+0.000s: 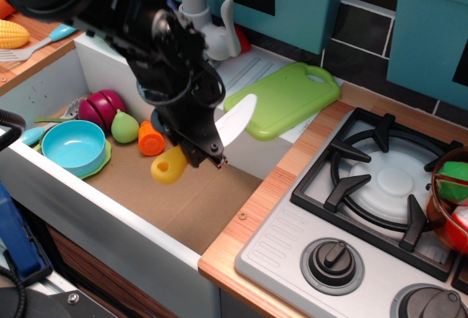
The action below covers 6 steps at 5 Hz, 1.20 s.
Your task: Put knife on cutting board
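Observation:
My gripper (pixel 199 148) is shut on the knife (pixel 170 165) and holds it in the air above the sink. The yellow handle sticks out down-left and the white blade (pixel 238 119) points up-right toward the cutting board. The lime-green cutting board (pixel 285 99) lies on the white counter ledge behind the sink, its handle hole at the far right end. The blade tip already overlaps the board's left part in the view. The black arm comes in from the upper left and hides part of the sink's back wall.
In the sink lie a blue bowl (pixel 73 146) on a green plate, a magenta toy vegetable (pixel 101 107), a green pear (pixel 125 127) and an orange toy piece (pixel 151 139). A grey faucet (pixel 199 22) stands behind. A stove (pixel 380 194) is at the right.

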Available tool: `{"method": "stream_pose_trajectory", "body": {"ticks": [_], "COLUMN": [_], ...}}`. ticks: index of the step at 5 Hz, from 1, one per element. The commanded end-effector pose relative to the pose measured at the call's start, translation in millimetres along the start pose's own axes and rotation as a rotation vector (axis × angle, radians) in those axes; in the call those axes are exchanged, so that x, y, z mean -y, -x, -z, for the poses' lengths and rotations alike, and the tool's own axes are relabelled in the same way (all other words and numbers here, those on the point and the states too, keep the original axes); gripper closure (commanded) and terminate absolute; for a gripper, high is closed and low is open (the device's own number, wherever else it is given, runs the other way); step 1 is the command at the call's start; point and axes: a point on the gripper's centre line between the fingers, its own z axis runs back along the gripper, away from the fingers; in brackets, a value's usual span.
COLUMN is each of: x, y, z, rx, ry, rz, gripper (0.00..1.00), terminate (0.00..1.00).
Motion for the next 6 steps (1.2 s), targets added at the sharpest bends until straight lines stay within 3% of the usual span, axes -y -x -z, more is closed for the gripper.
{"method": "stream_pose_trajectory", "body": {"ticks": [1, 3, 5, 6], "x": [-15, -26, -36, -37], "y": [-44, -74, -85, -90], "z": [5, 23, 48, 58], "rx": [0.029, 0.014, 0.05, 0.071], "ry": [0.044, 0.094, 0.122, 0.138], "rz": [0.09, 0.127, 0.163, 0.172], "gripper": [1.0, 1.0, 1.0, 1.0], "terminate": [0.0, 0.0, 0.0, 1.0]}}
